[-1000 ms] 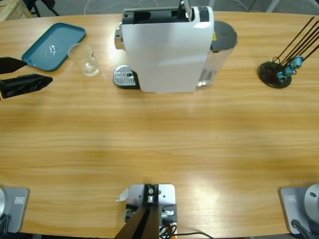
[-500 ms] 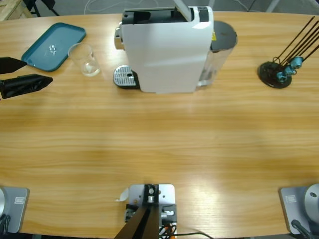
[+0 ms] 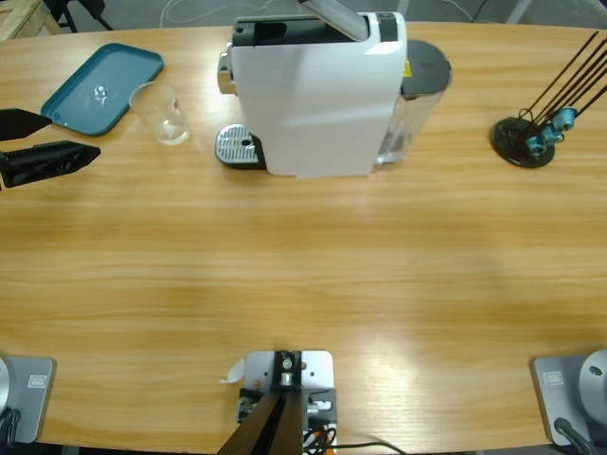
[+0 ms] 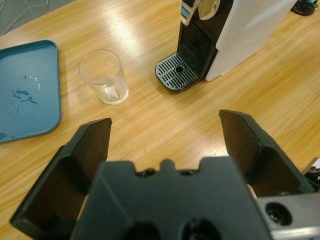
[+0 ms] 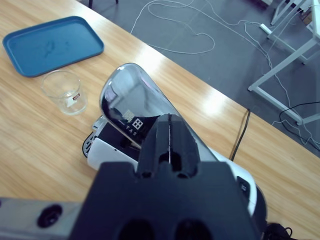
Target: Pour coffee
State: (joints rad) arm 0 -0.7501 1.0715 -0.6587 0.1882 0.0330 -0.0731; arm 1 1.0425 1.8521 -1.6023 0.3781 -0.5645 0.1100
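Since a second ago the silver lever on top of the white coffee machine has swung over from near upright to lying tilted toward the machine's left end in the high view; nothing else on the table has shifted. Wood-grain table runs the full width, with grey floor and loose white cables beyond its far edge in the right wrist view. A clear glass tumbler stands upright between the blue tray and the machine's round drip grate, touching neither. Coffee cannot be made out as a layer in the tumbler; only a pale glint shows at its base in the left wrist view. The machine's long axis runs along the table, spout end toward the tumbler. The left gripper hangs over bare wood near the tray, jaws spread wide with nothing between them. The right gripper is pressed together over the lever, jaws meeting in a thin seam. A black stand with thin rods sits at the far right.
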